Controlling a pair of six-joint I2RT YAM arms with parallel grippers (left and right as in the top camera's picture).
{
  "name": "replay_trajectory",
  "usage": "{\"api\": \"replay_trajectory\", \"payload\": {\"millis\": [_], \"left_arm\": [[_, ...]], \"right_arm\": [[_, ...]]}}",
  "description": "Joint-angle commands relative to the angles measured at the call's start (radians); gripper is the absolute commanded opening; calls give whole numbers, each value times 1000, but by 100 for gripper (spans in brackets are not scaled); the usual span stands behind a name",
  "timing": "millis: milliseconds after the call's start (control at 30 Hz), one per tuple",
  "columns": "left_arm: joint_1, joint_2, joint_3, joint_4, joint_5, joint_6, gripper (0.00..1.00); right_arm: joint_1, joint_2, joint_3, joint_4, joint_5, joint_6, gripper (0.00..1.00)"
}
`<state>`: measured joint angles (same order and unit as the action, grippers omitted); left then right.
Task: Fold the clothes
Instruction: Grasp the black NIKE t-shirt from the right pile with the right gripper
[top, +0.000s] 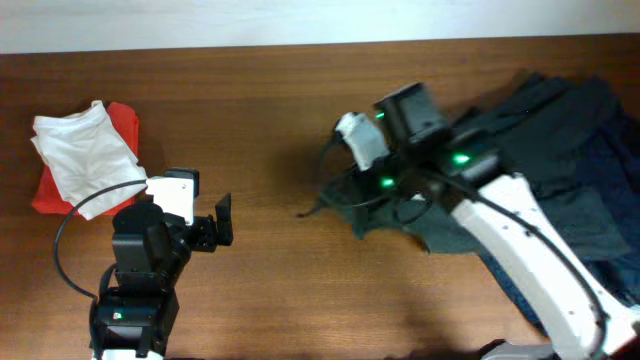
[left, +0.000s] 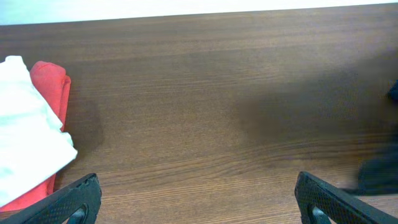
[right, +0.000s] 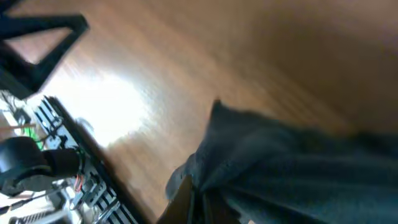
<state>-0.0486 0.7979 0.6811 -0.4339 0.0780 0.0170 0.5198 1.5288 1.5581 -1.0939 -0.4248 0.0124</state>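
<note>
Overhead: the clothes lie on the right side of the tabletop (top: 250, 90). A dark garment (top: 520, 140) is heaped loosely and crumpled, and navy blue cloth (top: 620, 170) shows beside and under it at the far right edge. One corner of the dark garment is stretched leftward toward the tabletop's middle.

Right arm: it reaches in from the lower right, over the heap, with its wrist above that stretched corner. In the right wrist view the right claw (right: 191, 198) sits at the bottom edge, clenched on a bunched fold of the dark garment. The cloth fans out from the pinch point, up and to the right. This view is blurred, so I cannot tell how deep the grip goes.

Left arm: it stands at the lower left, well apart from the dark garment. The left claw (left: 202, 199) is released, its fingertips (left: 78, 196) spread wide over bare wood with nothing between them.

Far left: a folded white garment (top: 75, 155) lies on top of a red garment (top: 125, 125), near the left arm and not touching it.
</note>
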Motion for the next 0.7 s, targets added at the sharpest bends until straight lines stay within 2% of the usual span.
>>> {"api": "replay_trajectory", "payload": {"millis": [0, 67, 100, 133, 167, 200, 267, 300, 333, 400, 533, 567, 667], "left_arm": [[1, -2, 21, 2, 11, -6, 99], [1, -2, 21, 2, 11, -6, 99], [1, -1, 21, 2, 11, -6, 99], [1, -1, 21, 2, 11, -6, 99], [1, -1, 21, 2, 11, -6, 99], [1, -2, 21, 2, 12, -6, 99], [1, -2, 21, 8, 70, -6, 99], [1, 6, 21, 15, 167, -12, 99], [1, 31, 21, 13, 229, -101, 99], [1, 103, 21, 13, 342, -141, 99], [-69, 428, 21, 19, 520, -238, 99], [-107, 536, 21, 51, 545, -302, 99], [-192, 722, 21, 193, 600, -412, 99]], "right_arm": [[84, 113, 16, 26, 41, 31, 4], [126, 200, 16, 80, 41, 50, 8], [132, 229, 16, 103, 41, 50, 16], [127, 240, 16, 127, 45, 50, 32], [114, 240, 17, 146, 66, 49, 93], [89, 238, 29, 140, 90, 49, 99], [-3, 231, 50, 73, 124, 106, 99], [-82, 215, 53, 9, 204, 180, 99], [-144, 200, 53, -44, 251, 211, 99], [-264, 183, 52, -129, 257, 210, 99], [-520, 183, 52, -273, 257, 210, 99], [-612, 183, 52, -300, 257, 210, 99], [-738, 183, 52, -327, 257, 202, 99]]}}
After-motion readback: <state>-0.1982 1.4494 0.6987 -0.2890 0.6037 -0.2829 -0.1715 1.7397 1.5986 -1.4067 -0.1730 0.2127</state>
